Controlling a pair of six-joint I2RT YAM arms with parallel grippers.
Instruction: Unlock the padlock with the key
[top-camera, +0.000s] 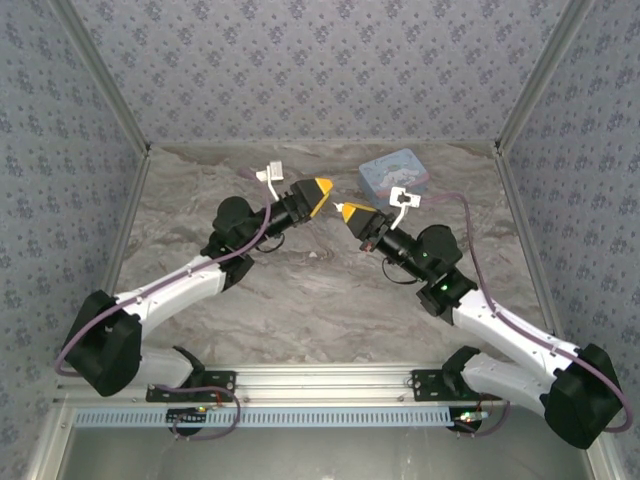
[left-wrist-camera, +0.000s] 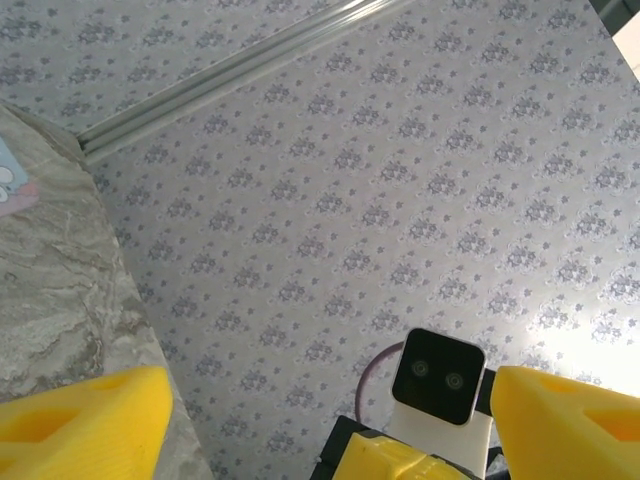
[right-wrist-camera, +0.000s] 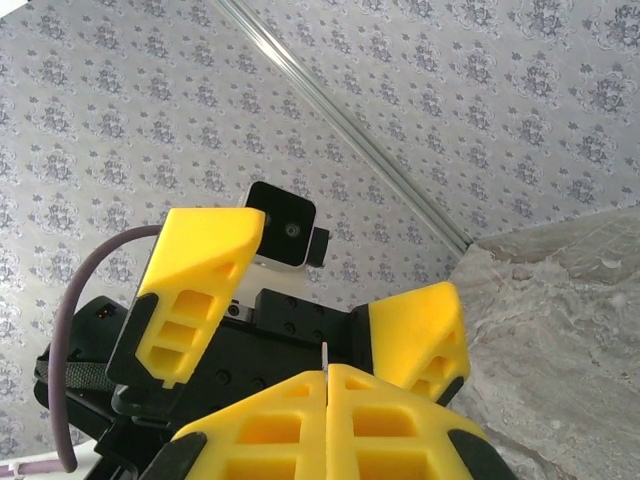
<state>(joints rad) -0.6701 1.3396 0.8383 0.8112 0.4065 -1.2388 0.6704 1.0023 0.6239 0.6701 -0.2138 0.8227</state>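
Facing tip-to-tip: left gripper spread, right gripper closed

The table has a marbled top, grey-brown with paler veins. It runs back to flower-patterned walls on three sides and ends at a metal rail along the near edge. Lying flat on it towards the far right corner, close to the back wall, is a light blue tin with a cartoon print on its lid, turned slightly askew to the table's edges.
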